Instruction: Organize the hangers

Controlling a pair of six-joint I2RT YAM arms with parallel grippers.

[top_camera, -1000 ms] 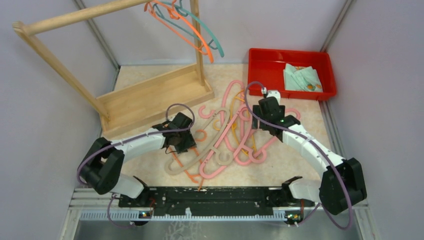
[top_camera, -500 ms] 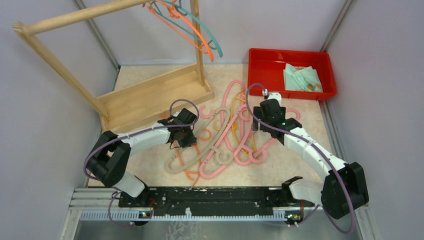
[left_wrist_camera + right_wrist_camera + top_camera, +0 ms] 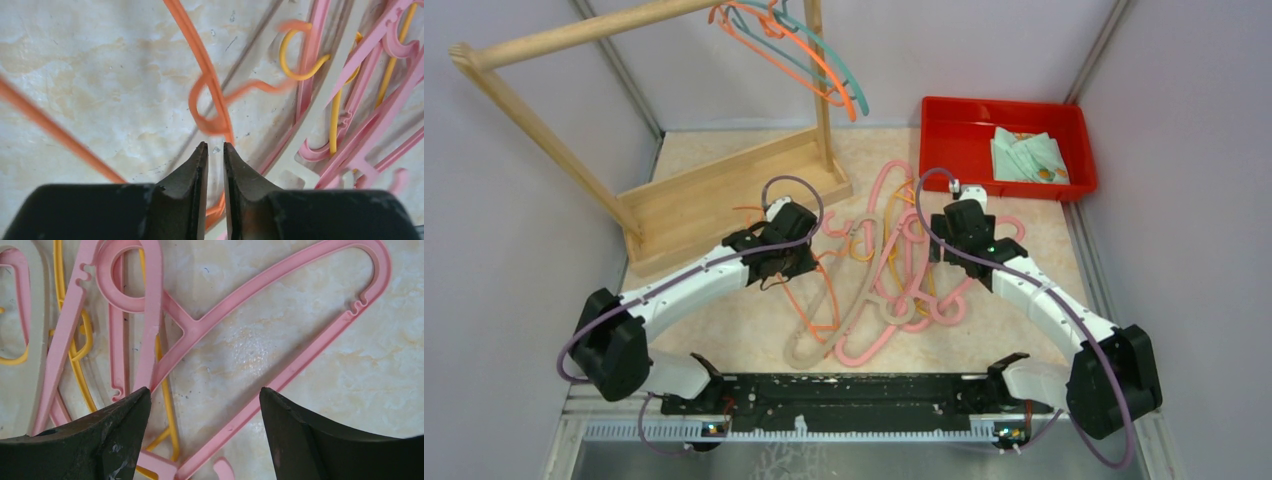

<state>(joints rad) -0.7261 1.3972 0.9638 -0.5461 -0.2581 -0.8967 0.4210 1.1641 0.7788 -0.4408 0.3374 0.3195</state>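
The left gripper (image 3: pixel 215 147) has its jaws closed to a narrow slit, pinching a thin bar of the orange hanger (image 3: pixel 200 60), whose hook curls just beyond the tips. In the top view this gripper (image 3: pixel 779 255) sits left of centre, and the orange hanger (image 3: pixel 819 300) trails from it toward the lower middle of the frame. The right gripper (image 3: pixel 205 395) has its jaws spread wide and holds nothing. It hangs over a pink hanger (image 3: pixel 250 297) and a yellow hanger (image 3: pixel 169 415), both flat on the table (image 3: pixel 310 365).

Seen from above, the right gripper (image 3: pixel 964 235) is at the right edge of the tangled pile of hangers (image 3: pixel 894 280) in mid-frame. Two more hangers — one orange (image 3: pixel 824 75), one teal (image 3: pixel 856 92) — hang from the wooden rack (image 3: pixel 574 35) at upper left. A red bin (image 3: pixel 944 130) at upper right holds a pale cloth (image 3: pixel 1029 155).
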